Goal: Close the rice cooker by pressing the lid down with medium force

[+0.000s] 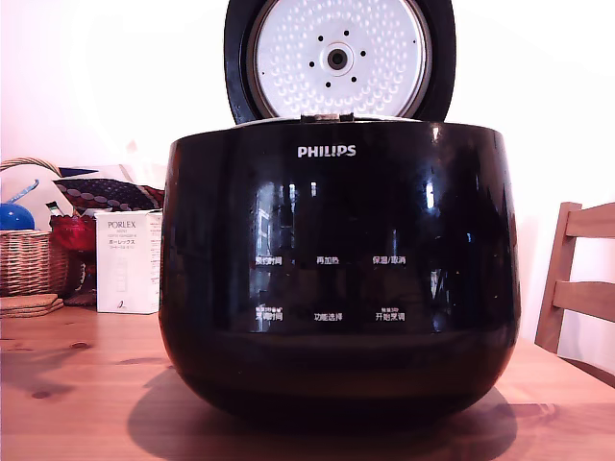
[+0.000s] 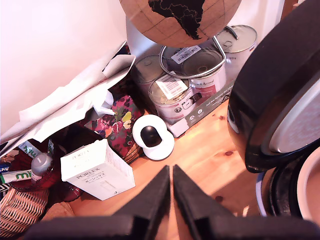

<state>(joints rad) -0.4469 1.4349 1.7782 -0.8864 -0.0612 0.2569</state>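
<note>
Exterior view: one rice cooker (image 1: 338, 279) sits on the wooden table (image 1: 67, 384), its one lid (image 1: 338, 60) standing upright. Beside the cooker, the gripper (image 2: 170, 187) has its fingers pressed together, holding nothing. One white Porlex box (image 2: 97, 170) lies nearby.

the rice cooker (image 1: 338, 279) sits on the worktop (image 1: 77, 394), its lid (image 1: 338, 60) upright behind its top — to the exterior view's left a box (image 1: 127, 261) and basket (image 1: 29, 254), to its right a chair (image 1: 579, 283).
</note>
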